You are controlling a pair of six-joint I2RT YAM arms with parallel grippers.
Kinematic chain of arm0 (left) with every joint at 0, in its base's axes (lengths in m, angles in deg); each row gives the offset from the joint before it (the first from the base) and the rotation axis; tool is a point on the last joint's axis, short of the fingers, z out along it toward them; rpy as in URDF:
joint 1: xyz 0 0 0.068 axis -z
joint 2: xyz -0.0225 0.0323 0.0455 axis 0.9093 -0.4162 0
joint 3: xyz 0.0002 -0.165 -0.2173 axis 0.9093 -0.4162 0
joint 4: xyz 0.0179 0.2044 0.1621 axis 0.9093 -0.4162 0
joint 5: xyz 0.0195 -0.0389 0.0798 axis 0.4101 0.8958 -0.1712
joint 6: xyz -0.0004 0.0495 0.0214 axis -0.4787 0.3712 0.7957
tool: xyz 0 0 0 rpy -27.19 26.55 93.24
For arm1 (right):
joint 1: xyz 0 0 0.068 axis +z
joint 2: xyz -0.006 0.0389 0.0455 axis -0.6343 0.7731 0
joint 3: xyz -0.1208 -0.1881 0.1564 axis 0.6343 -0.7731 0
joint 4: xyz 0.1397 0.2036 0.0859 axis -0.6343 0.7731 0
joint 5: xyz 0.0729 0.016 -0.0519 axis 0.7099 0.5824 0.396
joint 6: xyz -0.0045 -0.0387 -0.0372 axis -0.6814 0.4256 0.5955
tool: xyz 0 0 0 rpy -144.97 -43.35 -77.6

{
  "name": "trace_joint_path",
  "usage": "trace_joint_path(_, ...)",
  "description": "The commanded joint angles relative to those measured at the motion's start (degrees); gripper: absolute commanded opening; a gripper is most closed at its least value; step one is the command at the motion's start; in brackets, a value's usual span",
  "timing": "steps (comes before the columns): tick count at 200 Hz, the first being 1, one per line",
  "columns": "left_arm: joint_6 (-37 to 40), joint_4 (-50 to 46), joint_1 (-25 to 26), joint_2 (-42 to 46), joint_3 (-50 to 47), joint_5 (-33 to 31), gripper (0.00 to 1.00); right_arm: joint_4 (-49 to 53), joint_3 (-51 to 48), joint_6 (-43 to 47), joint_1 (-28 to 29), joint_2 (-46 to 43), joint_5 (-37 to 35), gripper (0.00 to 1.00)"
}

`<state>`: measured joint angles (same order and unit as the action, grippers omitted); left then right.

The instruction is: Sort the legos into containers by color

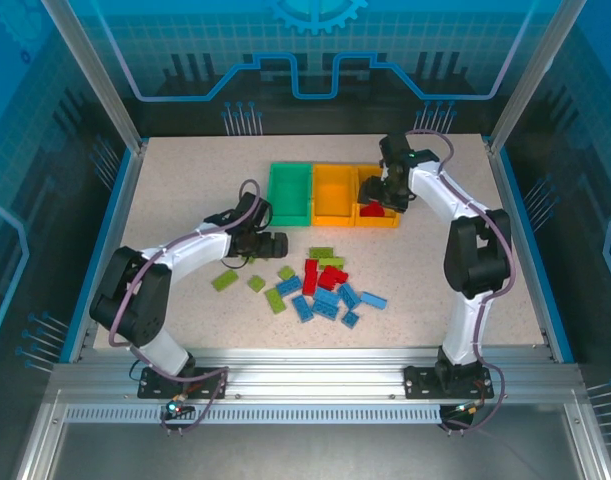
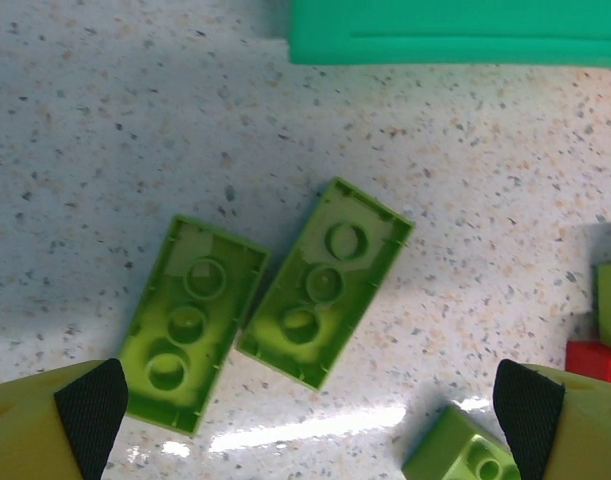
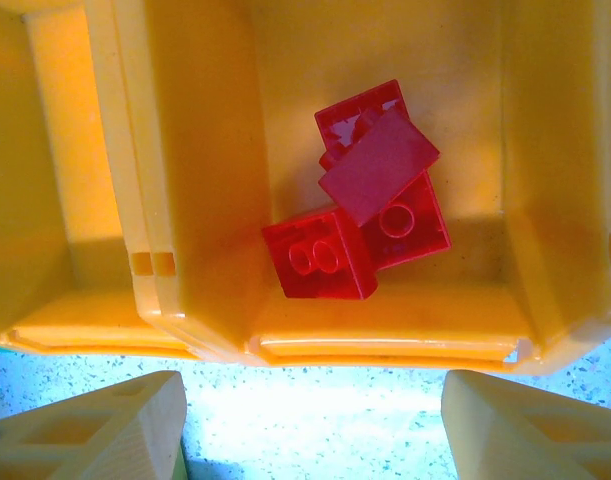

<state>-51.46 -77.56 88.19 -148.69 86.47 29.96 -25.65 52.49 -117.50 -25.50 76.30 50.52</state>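
Red bricks [image 3: 360, 215], at least three, lie piled in the right-hand orange-yellow bin [image 3: 215, 150], one of them smooth side up across the others. The right gripper [image 3: 313, 400] hangs over that bin's near wall with its jaws parted and nothing between them. Its pale fingers [image 3: 115, 430] show at the bottom corners of the wrist view.

From above, the three bins stand joined in a row at the far middle of the speckled table [image 1: 185, 180]. The green bin [image 1: 290, 193] is on the left, the middle orange-yellow bin [image 1: 334, 193] is beside it, and the bin with the red bricks is last.

The left gripper [image 1: 273, 243] sits just on the near side of the green bin, jaws spread wide. In its wrist view two lime green bricks [image 2: 325, 280] lie side by side on the table, hollow undersides up and almost touching. They lie between the black finger pads [image 2: 85, 405], and neither pad touches them. The green bin's wall runs along the top of that view.

More legos lie loose on the table in front of the bins: blue bricks [image 1: 325, 303], loose red bricks [image 1: 325, 275] and further lime ones.
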Motion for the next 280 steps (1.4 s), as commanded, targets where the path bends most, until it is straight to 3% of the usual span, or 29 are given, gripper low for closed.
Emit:
trace_joint_path(1,1.80,-1.53,-2.14,-0.06,0.33,1.07,0.98,-1.08,-1.02,0.53,-0.29,-2.16,1.42,0.69)
trace_joint_path(70,5.35,-0.57,-3.76,0.69,-4.08,1.60,0.97,-1.04,-0.91,0.14,-0.02,-1.10,1.84,0.69)
trace_joint_path(119,5.89,-0.45,-5.99,-0.66,-3.35,3.04,0.90,-0.46,-0.72,0.36,0.05,-1.45,1.28,0.70)
trace_joint_path(186,18.85,-3.88,-5.92,-1.41,-1.32,2.03,0.86,-0.34,-0.68,0.32,-0.03,-0.76,1.16,0.70)
trace_joint_path(232,21.28,-3.34,-5.95,-5.12,0.97,1.78,0.82,-0.25,-0.57,-0.03,0.00,-0.55,1.16,0.70)
trace_joint_path(280,23.30,-3.43,-5.96,-7.06,1.27,1.07,0.69,0.46,-0.58,0.54,-0.19,-0.64,0.37,0.70)
